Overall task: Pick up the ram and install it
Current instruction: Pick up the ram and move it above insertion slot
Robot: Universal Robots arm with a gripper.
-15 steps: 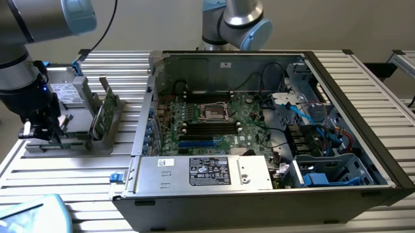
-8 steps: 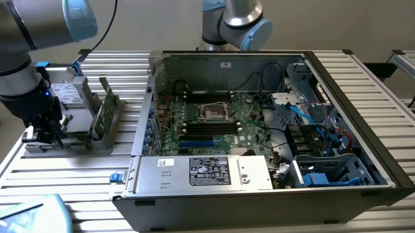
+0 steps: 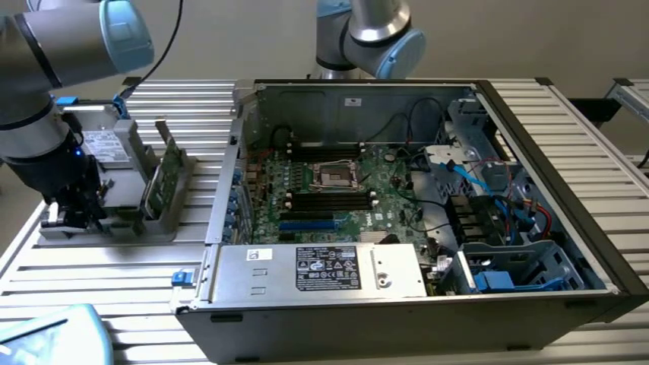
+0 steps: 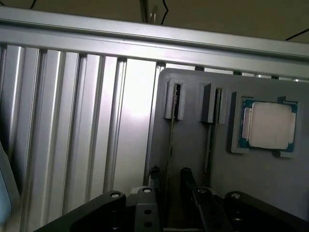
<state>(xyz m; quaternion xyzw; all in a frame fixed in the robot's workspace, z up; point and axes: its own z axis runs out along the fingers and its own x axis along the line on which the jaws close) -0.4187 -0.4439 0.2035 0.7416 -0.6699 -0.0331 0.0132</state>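
Exterior view: claw (image 3: 69,217) low over gray holder (image 3: 132,228) on table (image 3: 102,270), at the exterior view's left of computer case (image 3: 568,251); power-supply label (image 3: 327,268) unreadable.
Wrist view: ram (image 4: 171,140) stands edge-up in a holder slot, between parted fingers (image 4: 186,175) with gaps either side. Likely light, stiff, fragile; pinch the flat faces near the top edge.

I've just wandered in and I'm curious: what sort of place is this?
Probably a robotics lab for computer assembly: a robot arm reaches over a slatted aluminium table bearing an open computer case, motherboard exposed, and a grey holder with parts stood in it.
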